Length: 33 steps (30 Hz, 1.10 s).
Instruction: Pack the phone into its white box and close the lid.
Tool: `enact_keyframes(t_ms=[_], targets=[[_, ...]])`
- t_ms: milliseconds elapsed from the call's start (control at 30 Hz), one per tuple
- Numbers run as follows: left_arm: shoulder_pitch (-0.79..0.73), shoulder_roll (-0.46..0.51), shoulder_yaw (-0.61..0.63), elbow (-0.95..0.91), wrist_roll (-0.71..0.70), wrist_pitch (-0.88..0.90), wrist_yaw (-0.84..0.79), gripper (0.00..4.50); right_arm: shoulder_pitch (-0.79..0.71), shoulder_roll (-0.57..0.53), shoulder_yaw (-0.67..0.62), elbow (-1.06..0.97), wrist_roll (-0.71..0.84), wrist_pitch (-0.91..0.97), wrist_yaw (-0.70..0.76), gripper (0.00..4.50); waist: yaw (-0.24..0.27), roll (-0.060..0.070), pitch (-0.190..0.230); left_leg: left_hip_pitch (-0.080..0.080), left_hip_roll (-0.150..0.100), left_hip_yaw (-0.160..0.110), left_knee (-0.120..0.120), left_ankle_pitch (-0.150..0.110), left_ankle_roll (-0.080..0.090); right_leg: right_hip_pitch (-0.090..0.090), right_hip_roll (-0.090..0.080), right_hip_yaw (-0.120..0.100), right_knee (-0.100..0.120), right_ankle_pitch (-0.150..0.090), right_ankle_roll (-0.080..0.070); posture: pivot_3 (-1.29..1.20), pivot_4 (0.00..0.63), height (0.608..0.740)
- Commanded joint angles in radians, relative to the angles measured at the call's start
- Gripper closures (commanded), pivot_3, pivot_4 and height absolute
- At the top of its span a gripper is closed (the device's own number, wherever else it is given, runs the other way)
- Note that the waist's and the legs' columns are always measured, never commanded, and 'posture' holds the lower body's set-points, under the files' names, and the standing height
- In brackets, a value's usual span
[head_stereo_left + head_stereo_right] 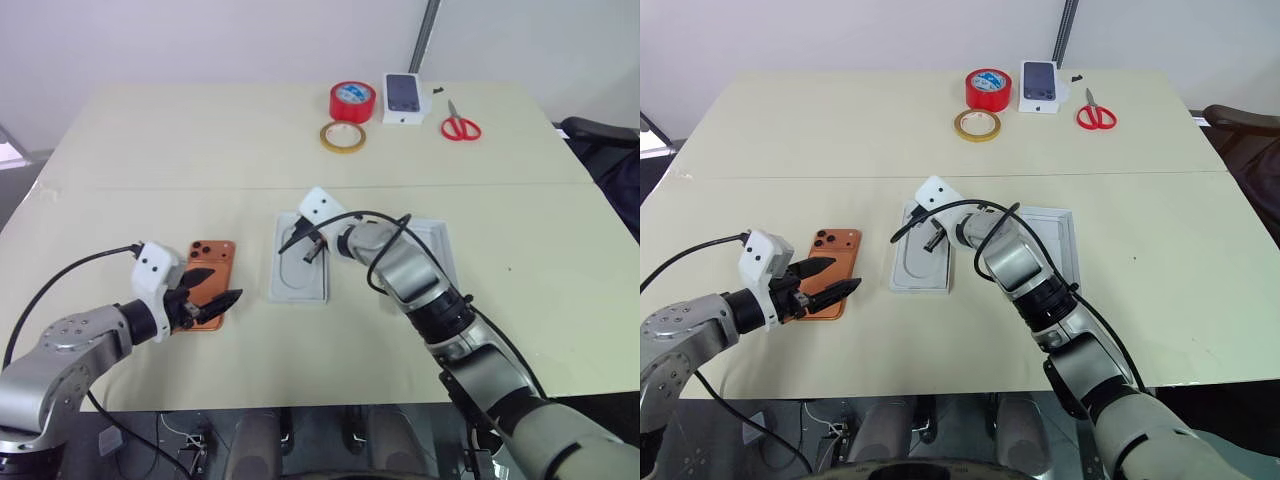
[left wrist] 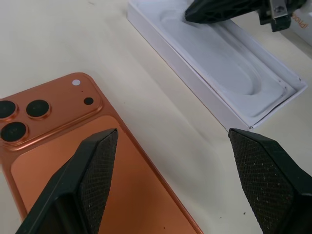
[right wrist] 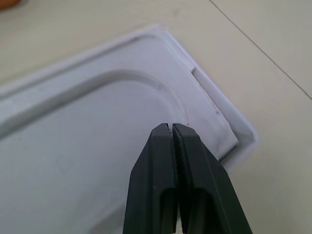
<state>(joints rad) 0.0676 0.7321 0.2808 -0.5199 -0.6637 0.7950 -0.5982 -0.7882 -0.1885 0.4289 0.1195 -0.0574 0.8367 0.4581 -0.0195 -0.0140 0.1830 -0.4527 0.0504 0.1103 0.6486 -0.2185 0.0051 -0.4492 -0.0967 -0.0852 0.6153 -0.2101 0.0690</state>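
Observation:
The copper-orange phone (image 1: 208, 262) lies back up on the table's near left, its three-lens camera block at the far end. My left gripper (image 1: 222, 285) is open at the phone's near end. One finger (image 2: 95, 170) is over its back and the other is over bare table towards the box. The white box (image 1: 300, 292) lies at the centre with a white insert (image 2: 229, 63) with a rounded recess inside it. My right gripper (image 3: 171, 127) is shut and empty, with its tip just above the insert's far corner. The lid (image 1: 1058, 235) lies rim up just right of the box, partly hidden by my right arm.
Along the far edge stand a red tape roll (image 1: 352, 100), a yellowish tape roll (image 1: 342, 137), a small white carton picturing a dark phone (image 1: 405, 97) and red scissors (image 1: 460, 127). A dark chair (image 1: 600, 140) is beyond the table's right side.

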Motion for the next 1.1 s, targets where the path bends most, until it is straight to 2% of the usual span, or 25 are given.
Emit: enact_keyframes(t_ms=[33, 300, 467, 767, 833, 967, 1100], targets=[[-0.012, -0.007, 0.023, -0.020, 0.000, -0.019, 0.010, 0.69, 0.002, -0.017, 0.015, -0.062, -0.019, 0.008, 0.018, 4.36, 0.000, 0.000, 0.000, 0.000, 0.000, 0.000, 0.000, 0.000, 0.000, 0.000, 0.000, 0.000, 0.000, 0.000, 0.000, 0.00, 0.150, 0.736], [-0.022, -0.017, 0.019, -0.015, 0.012, -0.022, 0.020, 0.69, 0.005, -0.045, 0.032, -0.093, -0.044, 0.015, 0.034, 4.36, 0.001, 0.000, 0.000, 0.000, 0.000, 0.000, 0.000, 0.001, 0.000, 0.000, 0.000, 0.000, 0.000, 0.000, 0.000, 0.00, 0.150, 0.736], [-0.025, -0.024, 0.021, -0.013, 0.017, -0.024, 0.024, 0.69, 0.000, -0.020, 0.023, -0.089, -0.045, -0.018, 0.029, 4.36, 0.000, 0.000, 0.000, 0.000, 0.000, 0.000, 0.000, 0.001, 0.001, 0.000, 0.000, 0.000, 0.001, 0.000, 0.000, 0.00, 0.150, 0.736], [-0.036, -0.033, 0.017, -0.017, 0.019, -0.019, 0.031, 0.69, -0.041, 0.045, 0.017, 0.056, -0.062, -0.109, 0.006, 4.36, 0.000, 0.000, 0.000, 0.000, 0.000, 0.000, 0.000, 0.002, 0.001, 0.000, 0.001, 0.000, 0.001, 0.000, 0.000, 0.00, 0.150, 0.736], [-0.028, -0.038, 0.018, -0.027, 0.017, -0.018, 0.035, 0.69, -0.066, 0.058, 0.020, 0.141, -0.080, -0.151, -0.015, 4.36, 0.000, 0.000, 0.000, 0.000, 0.000, 0.000, 0.000, 0.002, 0.001, 0.000, 0.001, 0.000, 0.001, 0.000, 0.000, 0.00, 0.150, 0.736], [-0.011, -0.047, 0.025, -0.043, 0.014, -0.013, 0.043, 0.69, -0.072, 0.048, 0.033, 0.179, -0.106, -0.166, -0.006, 4.36, 0.000, 0.000, 0.000, 0.001, 0.000, 0.000, 0.000, 0.003, 0.001, 0.001, 0.001, 0.000, 0.002, 0.000, 0.000, 0.00, 0.150, 0.736], [-0.002, -0.050, 0.026, -0.049, 0.014, -0.013, 0.046, 0.69, -0.049, 0.004, 0.066, 0.127, -0.140, -0.174, 0.039, 4.36, 0.001, 0.000, 0.000, 0.001, 0.000, 0.000, 0.000, 0.003, 0.001, 0.001, 0.001, 0.000, 0.002, 0.000, 0.000, 0.00, 0.150, 0.736]])
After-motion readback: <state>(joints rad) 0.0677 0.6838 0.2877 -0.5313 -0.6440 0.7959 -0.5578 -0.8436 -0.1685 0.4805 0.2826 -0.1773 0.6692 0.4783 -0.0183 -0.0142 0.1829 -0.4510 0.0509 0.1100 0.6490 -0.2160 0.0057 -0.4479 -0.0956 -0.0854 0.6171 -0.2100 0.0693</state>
